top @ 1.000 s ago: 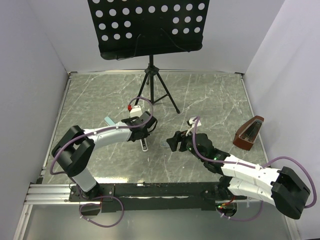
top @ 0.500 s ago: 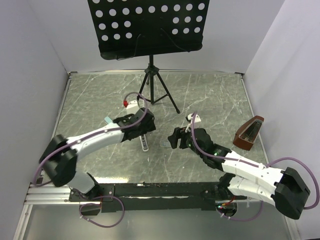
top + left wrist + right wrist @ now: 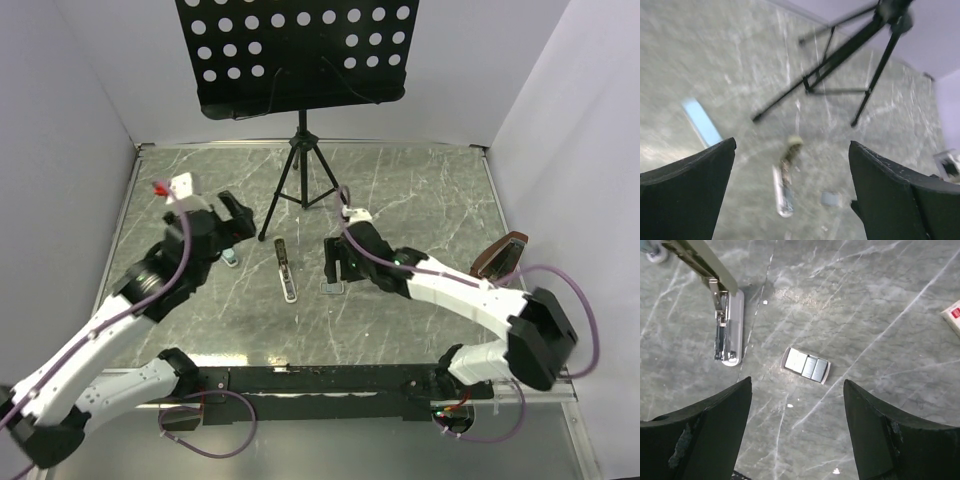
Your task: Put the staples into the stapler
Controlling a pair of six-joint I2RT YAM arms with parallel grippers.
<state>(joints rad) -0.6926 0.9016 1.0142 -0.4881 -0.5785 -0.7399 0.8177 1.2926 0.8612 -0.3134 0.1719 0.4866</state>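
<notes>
My left gripper [image 3: 236,216] hung high over the table [image 3: 420,190], its two fingers spread wide with nothing in them. A little blue thing [image 3: 702,122] lay on the table a bit in front of it. Out past its fingers and lower down I saw the stapler [image 3: 286,270], lying open with its top part lifted off its shiny bottom part. Right of the stapler lay the staples [image 3: 806,366], a small flat grey strip. It sat just in front of my right gripper [image 3: 797,387], between its fingers but not touching them. Those fingers were spread too and held nothing. A small white box [image 3: 952,315] lay off to that gripper's right
</notes>
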